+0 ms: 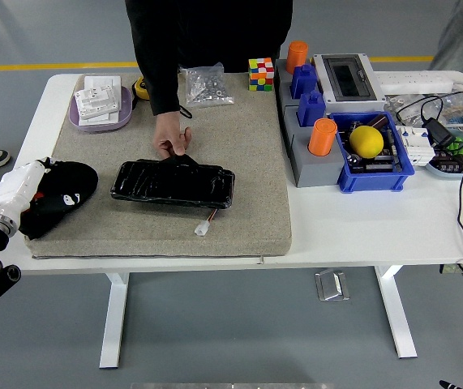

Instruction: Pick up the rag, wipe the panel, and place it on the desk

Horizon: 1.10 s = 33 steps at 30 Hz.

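The rag (62, 194), a crumpled black cloth with a small white mark, lies on the left end of the grey mat (247, 162). My left hand (35, 172), on a white forearm, sits at the rag's upper left edge and touches it; dark on dark hides its grip. A glossy black panel (173, 184) lies flat in the middle of the mat, with a small white connector (203, 228) at its near side. A person's hand (171, 143) rests on the panel's far edge. My right arm is out of view.
A purple tray (100, 112) with white packets stands at the back left. A bag of screws (207, 86) and a colour cube (260, 73) lie at the back. Grey and blue bins (373, 174) with orange cylinders and a yellow ball stand right, beside cables.
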Motion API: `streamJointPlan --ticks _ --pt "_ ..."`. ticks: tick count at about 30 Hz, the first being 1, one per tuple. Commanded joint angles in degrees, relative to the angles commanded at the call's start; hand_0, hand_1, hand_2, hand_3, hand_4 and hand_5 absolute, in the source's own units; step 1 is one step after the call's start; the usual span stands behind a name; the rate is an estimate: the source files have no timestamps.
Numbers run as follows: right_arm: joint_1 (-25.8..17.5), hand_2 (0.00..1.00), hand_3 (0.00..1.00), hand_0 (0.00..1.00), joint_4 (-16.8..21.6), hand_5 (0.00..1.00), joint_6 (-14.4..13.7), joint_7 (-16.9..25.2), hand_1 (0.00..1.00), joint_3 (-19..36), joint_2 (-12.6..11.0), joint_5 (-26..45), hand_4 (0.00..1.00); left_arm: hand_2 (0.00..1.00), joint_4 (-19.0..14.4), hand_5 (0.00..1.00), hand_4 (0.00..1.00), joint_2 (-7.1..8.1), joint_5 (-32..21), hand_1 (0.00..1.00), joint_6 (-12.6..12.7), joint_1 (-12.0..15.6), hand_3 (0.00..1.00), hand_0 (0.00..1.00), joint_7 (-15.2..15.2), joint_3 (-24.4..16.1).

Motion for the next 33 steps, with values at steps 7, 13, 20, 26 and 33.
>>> streamJointPlan --ticks 7,13,20,26,33 --pt "0.0 0.716 0.64 0.781 0.0 0.554 -0.1 0.0 0.664 -0.1 0.0 0.0 0.998 0.779 0.6 0.41 0.839 -0.36 -1.2 0.478 1.0 0.1 0.709 0.394 -0.1 0.4" --pt "0.0 0.716 0.641 0.78 0.0 0.554 -0.1 0.0 0.664 0.2 0.1 -0.1 0.998 0.759 1.3 0.301 0.748 -1.14 -1.6 0.334 2.4 0.2 0.649 0.355 -0.5 0.3" --pt "0.0 0.716 0.642 0.781 0.0 0.555 -0.2 0.0 0.664 0.4 0.1 -0.2 0.998 0.728 2.1 0.239 0.693 -2.13 -1.7 0.262 3.5 0.4 0.73 0.303 -0.8 0.2" --pt "0.0 0.716 0.642 0.781 0.0 0.553 -0.1 -0.1 0.664 0.5 0.1 -0.2 0.998 0.71 1.9 0.076 0.601 -2.31 -1.6 0.22 4.1 0.5 0.708 0.281 -0.8 0.5" --pt "0.0 0.716 0.642 0.781 -0.1 0.554 -0.2 0.0 0.664 0.7 0.2 -0.1 0.998 0.571 2.0 0.002 0.464 -2.41 -1.5 0.212 4.2 0.3 0.541 0.273 -0.8 0.5"
